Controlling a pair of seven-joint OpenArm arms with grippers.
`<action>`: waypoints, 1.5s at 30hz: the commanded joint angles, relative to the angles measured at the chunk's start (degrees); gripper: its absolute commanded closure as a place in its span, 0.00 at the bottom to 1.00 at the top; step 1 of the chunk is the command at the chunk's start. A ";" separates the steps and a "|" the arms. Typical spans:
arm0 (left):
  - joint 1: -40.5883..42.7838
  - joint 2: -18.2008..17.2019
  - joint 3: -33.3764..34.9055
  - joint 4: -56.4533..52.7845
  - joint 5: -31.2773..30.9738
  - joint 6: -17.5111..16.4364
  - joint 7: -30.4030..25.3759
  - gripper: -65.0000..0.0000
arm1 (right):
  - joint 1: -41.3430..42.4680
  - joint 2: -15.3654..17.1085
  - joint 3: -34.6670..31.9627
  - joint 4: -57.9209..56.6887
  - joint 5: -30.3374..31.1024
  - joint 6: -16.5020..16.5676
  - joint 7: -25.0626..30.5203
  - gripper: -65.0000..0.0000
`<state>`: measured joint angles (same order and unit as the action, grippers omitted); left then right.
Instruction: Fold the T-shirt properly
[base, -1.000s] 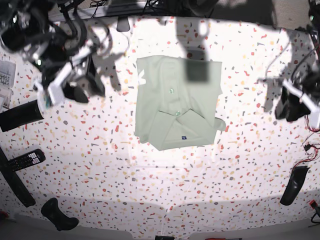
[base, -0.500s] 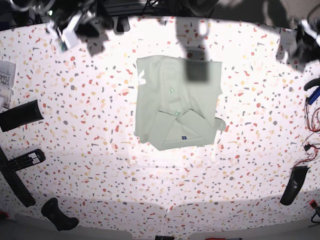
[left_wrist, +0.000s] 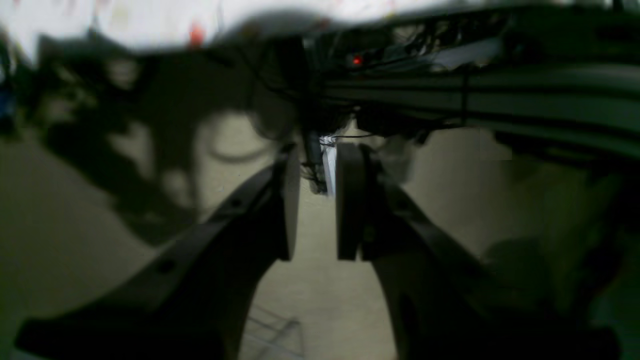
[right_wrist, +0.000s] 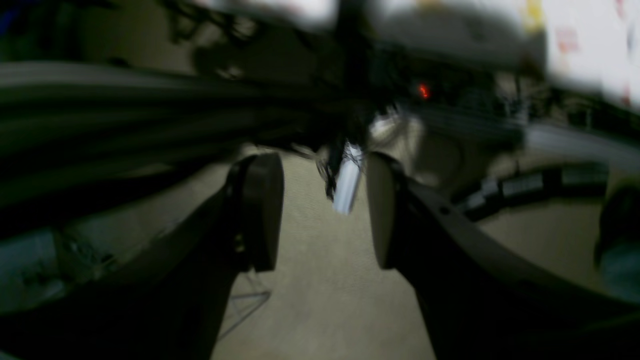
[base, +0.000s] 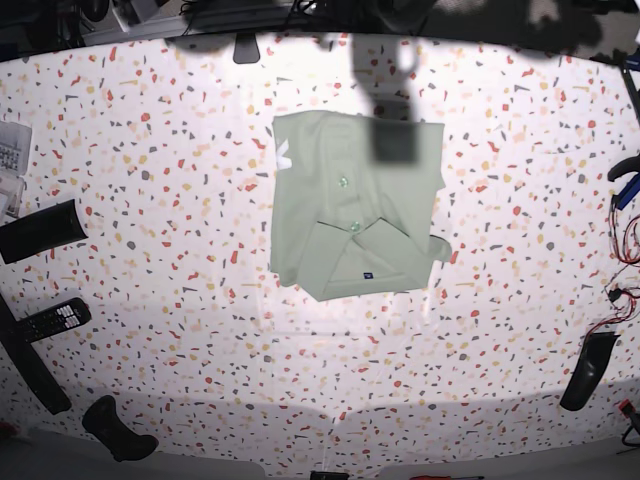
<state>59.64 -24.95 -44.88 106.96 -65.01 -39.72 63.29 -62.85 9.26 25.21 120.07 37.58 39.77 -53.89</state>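
The T-shirt (base: 350, 210) lies folded into a pale green rectangle in the middle of the speckled table (base: 180, 260), collar (base: 368, 236) and a small dark label (base: 367, 272) toward the front. Only a bit of my left gripper shows in the base view, at the top left edge. In the left wrist view my left gripper (left_wrist: 317, 160) hangs over a dim beige floor, its jaws a narrow gap apart with nothing between them. The right wrist view shows my right gripper (right_wrist: 324, 172) standing wider open, also empty. Both wrist views are blurred, and the shirt is not in them.
A remote control (base: 52, 320) and a black case (base: 40, 230) lie at the table's left. A black handle (base: 115, 428) sits front left, another dark object (base: 588, 370) front right. Cables (base: 625, 290) trail at the right edge. A dark shadow (base: 395, 140) falls on the shirt's far part.
Both arms have swung back past the table's far edge and almost left the base view. The folded T-shirt has not moved.
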 joint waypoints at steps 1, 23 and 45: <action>0.42 -0.61 0.04 -2.67 0.72 -0.28 -1.99 0.83 | -0.04 0.28 -0.85 -2.38 -0.79 0.23 0.92 0.60; -29.86 11.34 32.44 -66.36 56.48 5.90 -59.19 0.83 | 44.15 4.33 -28.46 -93.81 -37.64 -11.39 41.55 0.60; -39.80 15.72 37.97 -82.82 68.61 24.13 -60.08 0.83 | 54.42 8.41 -46.01 -101.72 -31.12 -8.79 48.22 0.60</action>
<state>19.31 -8.93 -6.85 23.99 3.46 -15.42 3.22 -8.32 17.17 -21.04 18.35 6.22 30.37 -5.65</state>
